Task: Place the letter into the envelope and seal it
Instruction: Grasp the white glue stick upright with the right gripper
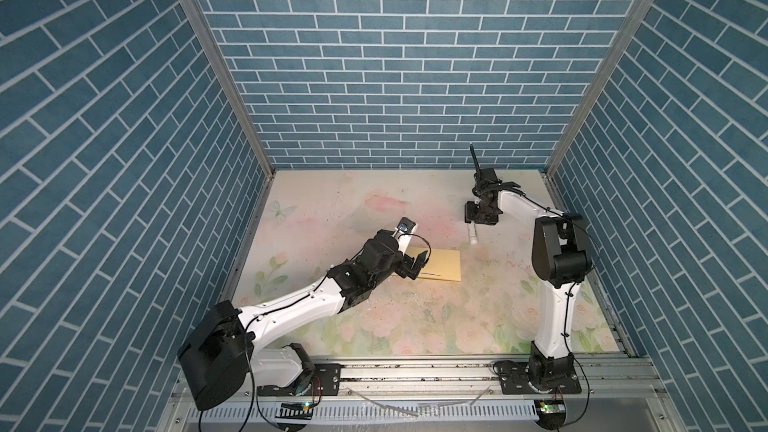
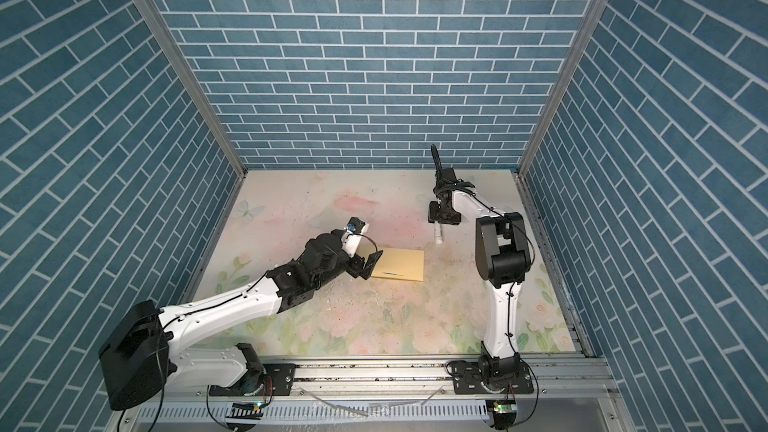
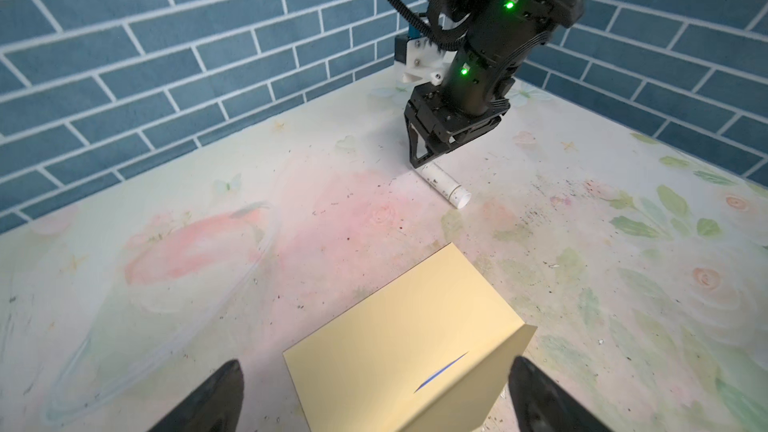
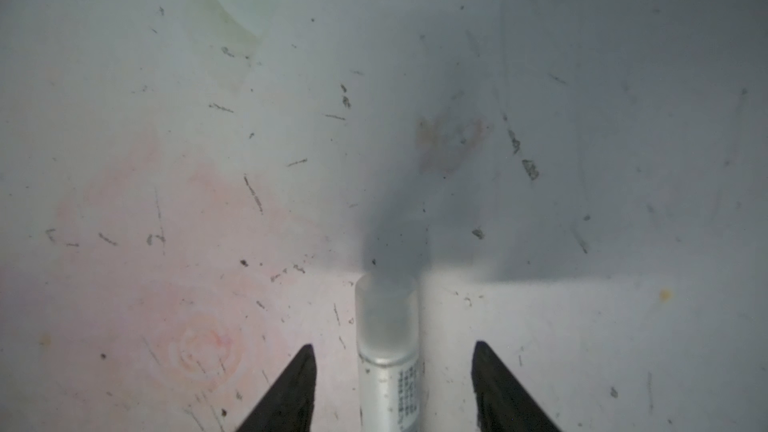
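Envelope (image 1: 444, 263) on table (image 1: 332, 209) centre; glue stick (image 1: 597, 235) behind-right, apart; left end effector (image 1: 417, 267) at envelope's left end.

Envelope (image 2: 401, 264) beside left gripper (image 2: 367, 266)

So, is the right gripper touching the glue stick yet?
Apart. Right wrist view shows bare table between the glue stick and each right gripper fingertip.
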